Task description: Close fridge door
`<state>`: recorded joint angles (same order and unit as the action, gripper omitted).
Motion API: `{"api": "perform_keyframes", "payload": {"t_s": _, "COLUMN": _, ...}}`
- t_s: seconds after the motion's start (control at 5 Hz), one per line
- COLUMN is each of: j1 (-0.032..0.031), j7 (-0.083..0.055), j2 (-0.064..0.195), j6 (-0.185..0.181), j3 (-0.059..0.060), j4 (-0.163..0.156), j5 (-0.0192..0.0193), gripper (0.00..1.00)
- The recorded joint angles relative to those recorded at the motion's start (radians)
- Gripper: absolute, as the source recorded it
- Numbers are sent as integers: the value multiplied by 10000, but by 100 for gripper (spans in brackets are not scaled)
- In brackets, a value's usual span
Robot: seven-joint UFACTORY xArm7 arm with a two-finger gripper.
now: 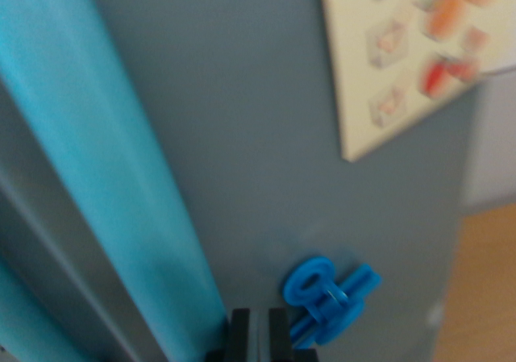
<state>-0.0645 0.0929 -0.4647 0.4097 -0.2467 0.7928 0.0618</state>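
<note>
Close up against the fridge door (266, 136), a flat grey-blue panel filling most of the wrist view, slanted so its edges run from upper left to lower right. Down the wrist view's left, a broad shiny turquoise strip (105, 176), lying along the door's edge, with a grey band (48, 257) beside it and a sliver of more turquoise at the bottom left corner. Whether door and fridge body meet or stand apart: cannot tell from this angle.

At the bottom edge, just right of the turquoise strip's lower end, the pincer (258, 334): two dark fingers (240, 334) standing close together with only a thin pale gap between, holding nothing that can be seen. Tips very near the door panel; touching or not, impossible to say.

Just to the right of the pincer, a bright blue plastic clip (326, 297) with a ring-shaped end, stuck flat on the door.

Top right, a cream card (403, 56) on the door, printed with blurred red and orange pictures, too soft to read.

Beyond the door's right edge, a pale wall (492, 136) above and a wooden floor (484, 297) below.
</note>
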Motion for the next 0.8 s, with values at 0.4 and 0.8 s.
{"api": "perform_keyframes", "payload": {"t_s": 0.4, "j1": 0, "j7": 0, "j2": 547, "j6": 0, "j3": 304, "j4": 494, "j5": 0, "gripper": 100}}
{"api": "perform_keyframes", "payload": {"t_s": 0.8, "j1": 0, "j7": 0, "j2": 1009, "j6": 0, "j3": 501, "j4": 935, "j5": 0, "gripper": 100}}
